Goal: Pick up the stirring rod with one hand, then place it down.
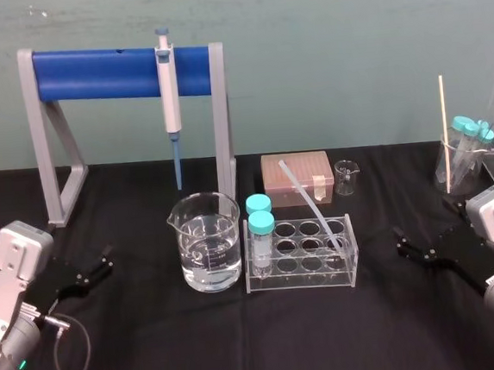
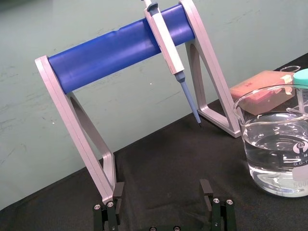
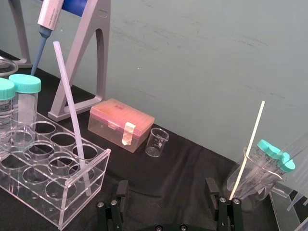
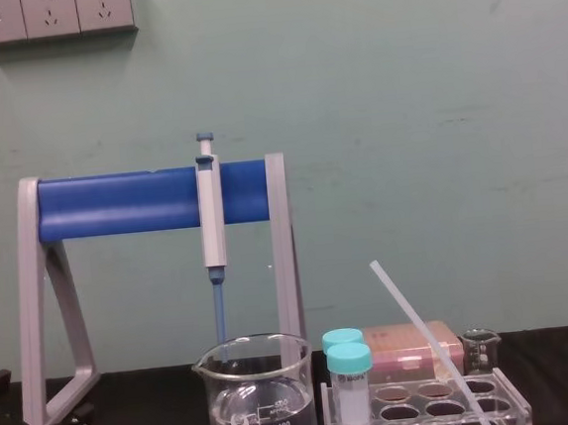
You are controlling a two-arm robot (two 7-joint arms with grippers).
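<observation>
Right — found the stirring rod (image 1: 304,199) leaning in the rack (image 1: 303,282), mid-table. Judged it light, stiff, slick, likely brittle — best pinched mid-shaft, above the rack. Saw right gripper (image 1: 399,243) spread empty near right edge, left gripper (image 1: 106,259) likewise near left edge.

Pipette (image 1: 168,88) on stand (image 1: 99,74), water beaker (image 1: 208,251), 2 capped tubes (image 1: 260,229), pink box (image 1: 296,179)

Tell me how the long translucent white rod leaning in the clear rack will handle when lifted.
The translucent white rod is straight though it leans with its top unsupported, so it is probably stiff. It looks thin and smooth, so likely light and perhaps slippery. Resting loosely in the clear plastic rack, it may swing when lifted and roll once laid down.
</observation>
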